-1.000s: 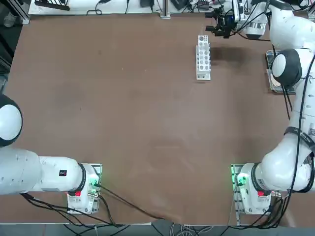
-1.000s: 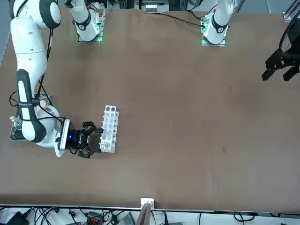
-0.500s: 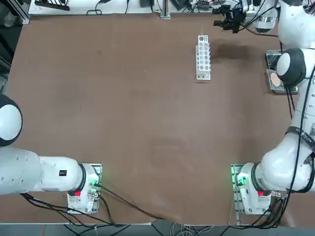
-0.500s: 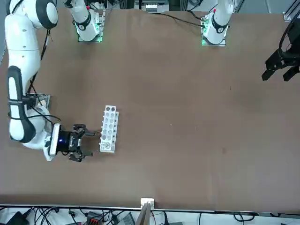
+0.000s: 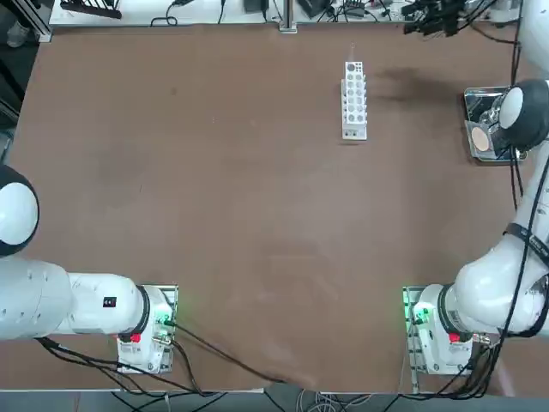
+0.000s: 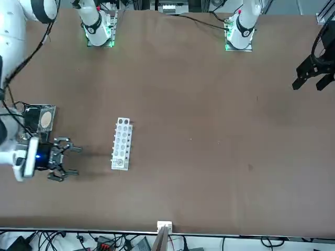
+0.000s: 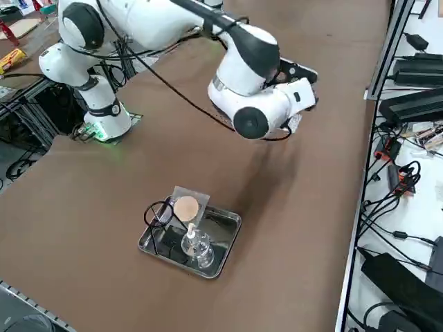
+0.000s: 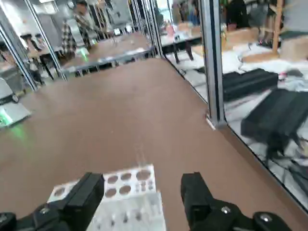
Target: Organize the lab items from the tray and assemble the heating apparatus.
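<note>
Pulled back from the white rack (image 6: 121, 143), the right gripper (image 6: 65, 159) now hangs open and empty between it and the tray (image 6: 32, 113), which holds the tan disc (image 6: 46, 120) at the counter's (image 6: 199, 130) edge.

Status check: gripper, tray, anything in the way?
Right gripper open, empty, between rack and tray. Burner, disc, stand in tray. Nothing blocking.

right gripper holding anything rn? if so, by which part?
Nothing held. The right gripper is open and empty above the table, between the tray and the white rack, touching neither.
</note>
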Robot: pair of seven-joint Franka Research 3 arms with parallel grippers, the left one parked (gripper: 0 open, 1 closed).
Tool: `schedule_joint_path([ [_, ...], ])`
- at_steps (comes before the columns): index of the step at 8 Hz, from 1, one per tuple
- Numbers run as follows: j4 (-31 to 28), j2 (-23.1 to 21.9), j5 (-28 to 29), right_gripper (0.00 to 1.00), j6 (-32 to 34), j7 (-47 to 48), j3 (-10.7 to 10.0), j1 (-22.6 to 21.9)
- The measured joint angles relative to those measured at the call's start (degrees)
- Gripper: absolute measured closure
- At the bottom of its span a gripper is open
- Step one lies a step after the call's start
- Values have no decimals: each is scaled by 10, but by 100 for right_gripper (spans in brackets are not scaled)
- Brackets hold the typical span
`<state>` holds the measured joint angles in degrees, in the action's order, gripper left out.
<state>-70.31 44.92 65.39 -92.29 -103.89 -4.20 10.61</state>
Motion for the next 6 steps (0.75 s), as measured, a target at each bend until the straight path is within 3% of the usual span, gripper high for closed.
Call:
schedule_joint_path([
  [3, 0, -40, -107, 2, 0, 67, -83, 3],
  [6, 0, -68, -200, 2, -1, 214, -164, 1],
])
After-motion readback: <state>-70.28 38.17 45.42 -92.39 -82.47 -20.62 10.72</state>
